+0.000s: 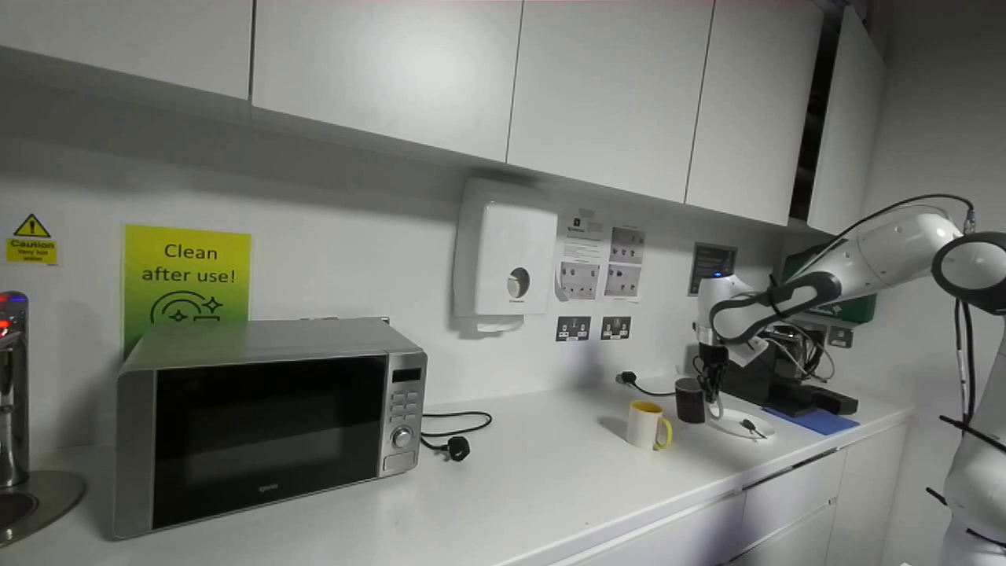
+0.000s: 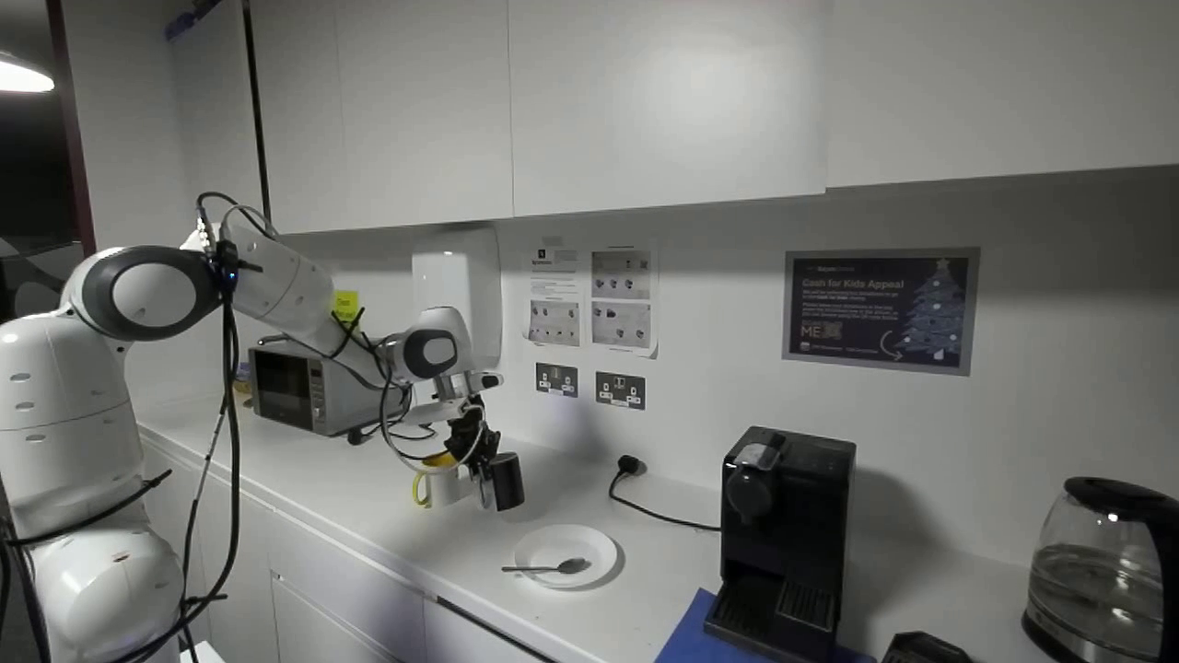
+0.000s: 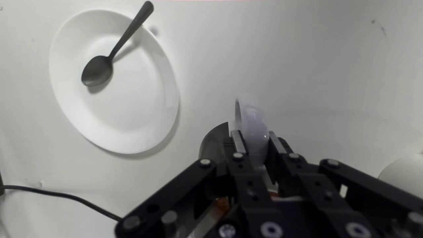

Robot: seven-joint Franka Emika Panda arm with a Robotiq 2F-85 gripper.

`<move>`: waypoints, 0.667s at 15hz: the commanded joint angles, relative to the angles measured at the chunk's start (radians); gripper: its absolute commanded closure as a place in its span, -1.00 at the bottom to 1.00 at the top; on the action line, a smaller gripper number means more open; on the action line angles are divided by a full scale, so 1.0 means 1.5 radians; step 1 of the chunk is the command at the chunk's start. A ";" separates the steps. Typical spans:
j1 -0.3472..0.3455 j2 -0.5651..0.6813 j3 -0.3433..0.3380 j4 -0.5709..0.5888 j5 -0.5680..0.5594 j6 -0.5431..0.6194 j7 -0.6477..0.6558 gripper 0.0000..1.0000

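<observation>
Your hand (image 3: 254, 135) pinches the handle (image 3: 253, 119) of the dark mug (image 2: 507, 482) beside the plate (image 3: 129, 109); off-centre weight could pivot it.

Held above the table (image 1: 542, 472): one dark mug (image 1: 690, 402); on the table: one white-and-yellow mug (image 1: 642, 425), two altogether.
Also there: one white plate (image 3: 132, 109), one spoon (image 3: 104, 63), one microwave (image 1: 267, 428) at the left, one coffee machine (image 2: 783, 539) and one glass kettle (image 2: 1091, 575) at the right, one blue mat (image 2: 691, 635), and two black plugs (image 1: 459, 448) (image 1: 626, 377), one near the microwave, one farther right. On the wall (image 1: 338, 236): one paper-towel dispenser (image 1: 507, 251), at least three sockets (image 1: 573, 328) (image 1: 616, 327) (image 1: 840, 337), one yellow caution sign (image 1: 31, 248), one green "Clean after use!" sign (image 1: 187, 277) and one "Cash for Kids Appeal" poster (image 2: 880, 311).
</observation>
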 commanded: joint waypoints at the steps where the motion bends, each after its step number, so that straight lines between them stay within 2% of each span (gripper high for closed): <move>1: -0.008 -0.022 0.010 0.017 -0.066 0.007 -0.006 0.90; 10: 0.004 -0.018 0.032 0.007 -0.139 0.126 -0.081 0.90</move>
